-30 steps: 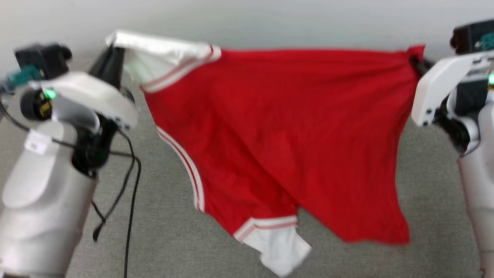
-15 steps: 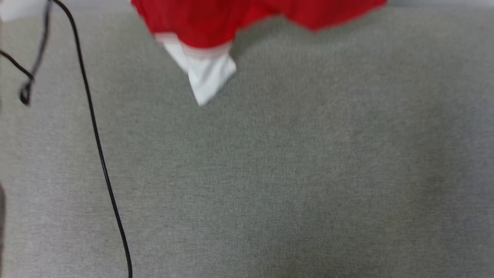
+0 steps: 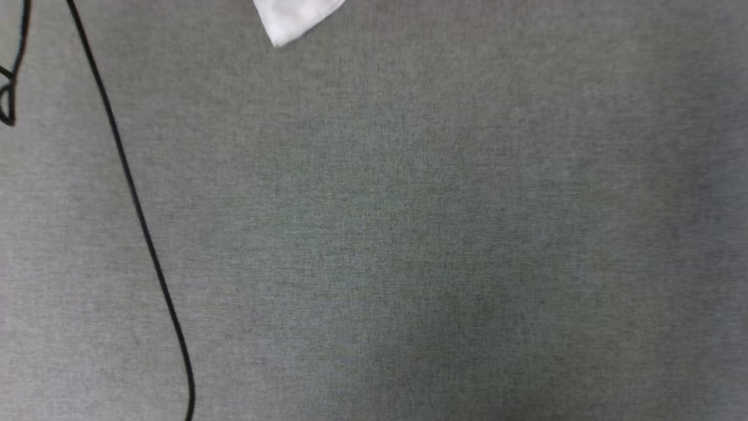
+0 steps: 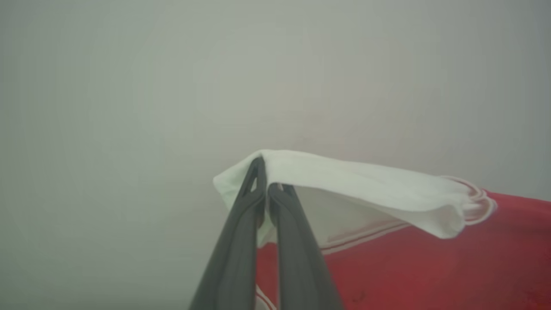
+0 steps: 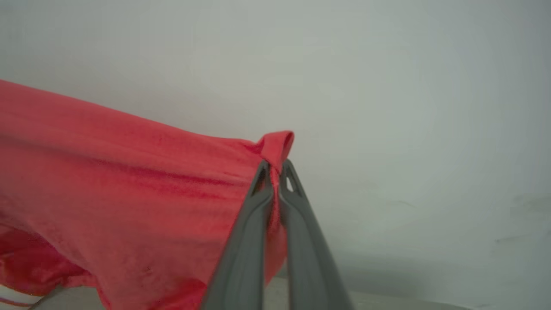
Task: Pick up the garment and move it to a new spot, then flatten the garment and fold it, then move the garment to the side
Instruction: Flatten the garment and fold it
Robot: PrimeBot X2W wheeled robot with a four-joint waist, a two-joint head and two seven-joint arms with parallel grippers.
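Hanging aloft, garment (image 5: 129,172) is pinched tight by L gripper (image 4: 266,181) and R gripper (image 5: 275,171). Pickup is judged done; re-placing, flattening, folding, side move are yet to be done.

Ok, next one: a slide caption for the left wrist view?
The left gripper shut on the white sleeve of the red jersey T-shirt, held up against a pale backdrop.

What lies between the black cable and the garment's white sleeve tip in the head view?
Nothing: the head view shows bare grey surface between the cable and the garment sleeve tip.
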